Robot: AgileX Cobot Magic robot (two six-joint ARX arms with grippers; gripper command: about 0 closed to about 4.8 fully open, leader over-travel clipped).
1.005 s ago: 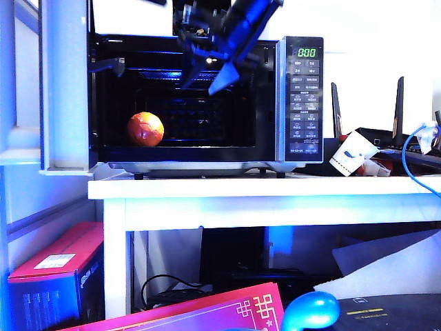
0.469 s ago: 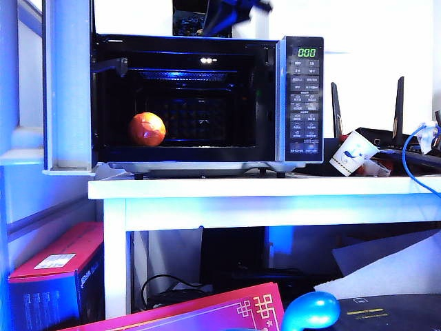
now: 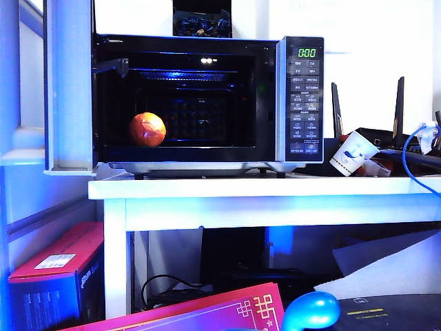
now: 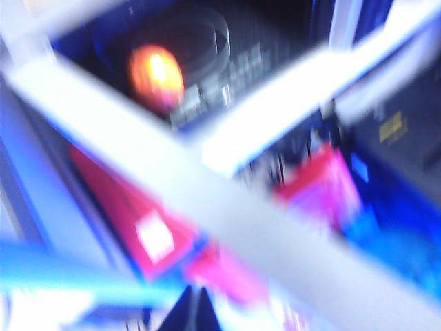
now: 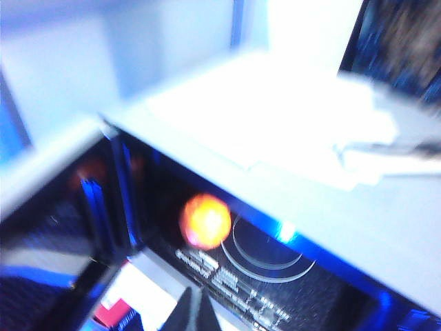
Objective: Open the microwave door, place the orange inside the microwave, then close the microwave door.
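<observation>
Right gripper (image 5: 193, 310): dark fingertips pressed together into a single point at the edge of the blurred right wrist view, clenched on nothing. Held high, above the top of the microwave (image 3: 207, 103), angled down over its pale top panel and into the open cavity. Left gripper (image 4: 195, 314): likewise only a dark pointed tip in a heavily smeared left wrist view; impossible to tell whether released or clenched, nothing seen between the fingers. Tilted steeply, looking past the open front of the oven and down across the white table (image 3: 275, 187) edge toward a red box (image 4: 148, 221) on the floor. Neither arm visible in the exterior view. Orange (image 3: 147, 129) resting on the oven floor, toward the left side of the cavity, well apart from both grippers; seen too as a glowing blob in both wrist views (image 4: 157, 74) (image 5: 204, 221), just beside the glass turntable (image 5: 269, 252). Microwave door (image 3: 69, 86) swung fully open to the left, standing edge-on to the exterior camera. Green display (image 3: 306, 52) lit on the control panel. Crumpled white paper cup (image 3: 353, 153) lying on the table to the right of the oven.
</observation>
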